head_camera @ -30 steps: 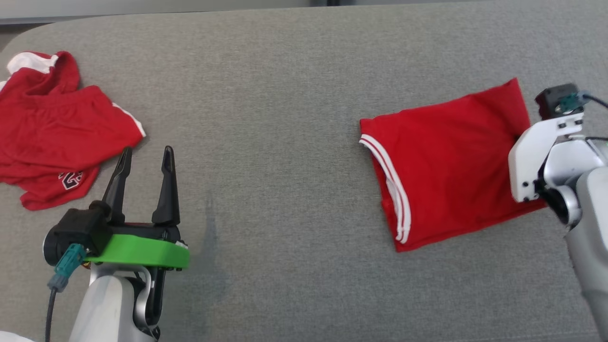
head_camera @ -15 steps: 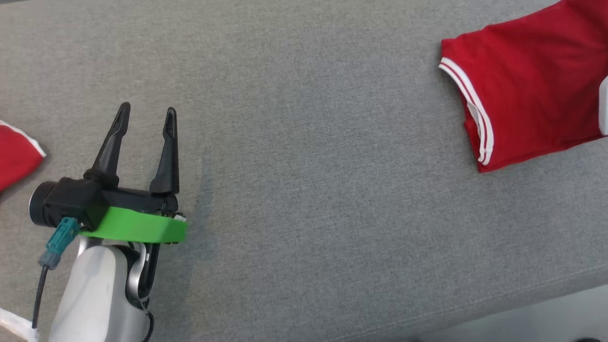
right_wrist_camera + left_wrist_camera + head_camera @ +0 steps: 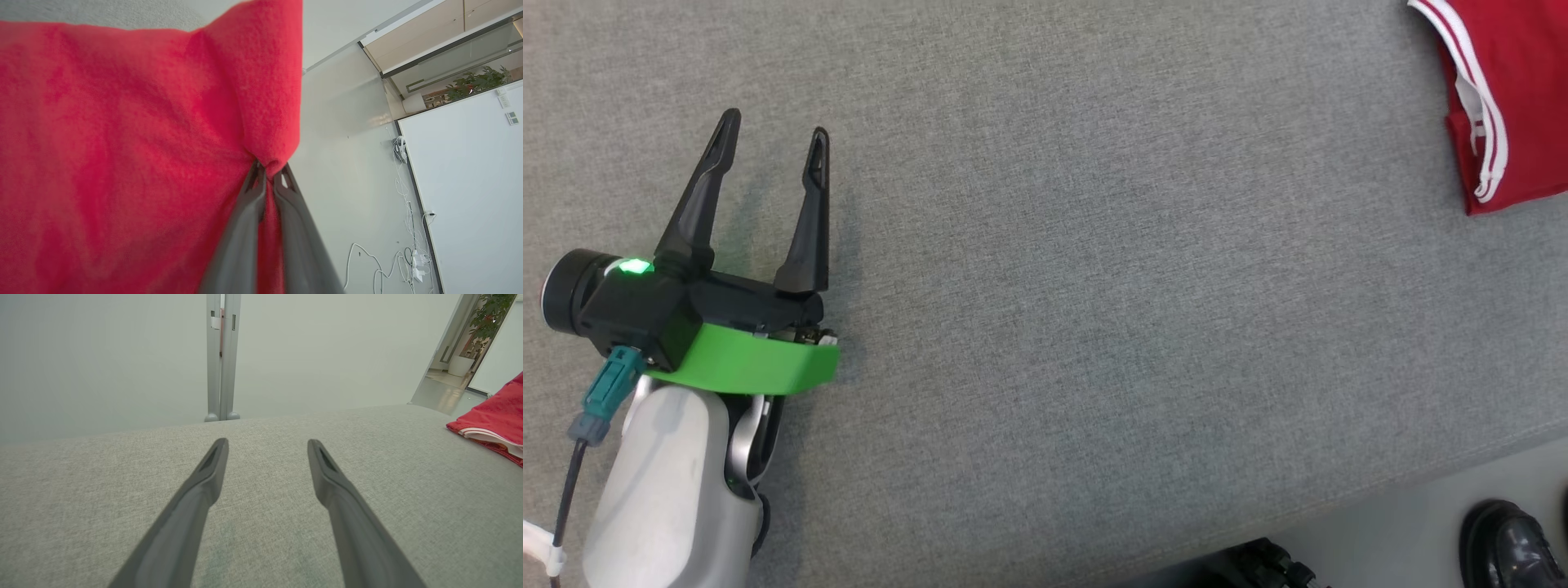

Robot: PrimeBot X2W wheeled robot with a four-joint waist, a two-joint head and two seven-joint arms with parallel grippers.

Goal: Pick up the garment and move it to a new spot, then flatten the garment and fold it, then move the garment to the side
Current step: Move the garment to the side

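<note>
Over grey cushion [image 3: 1094,286], left gripper [image 3: 774,124]: spread wide, empty
Right gripper [image 3: 270,167]: clenched on red garment [image 3: 122,143], maybe shorts
Count: one garment, two grippers

Soft, even light.
My left gripper [image 3: 776,124] throws a faint shadow on the grey cushion [image 3: 1094,286]; the red garment [image 3: 122,143] blurs up close.
</note>
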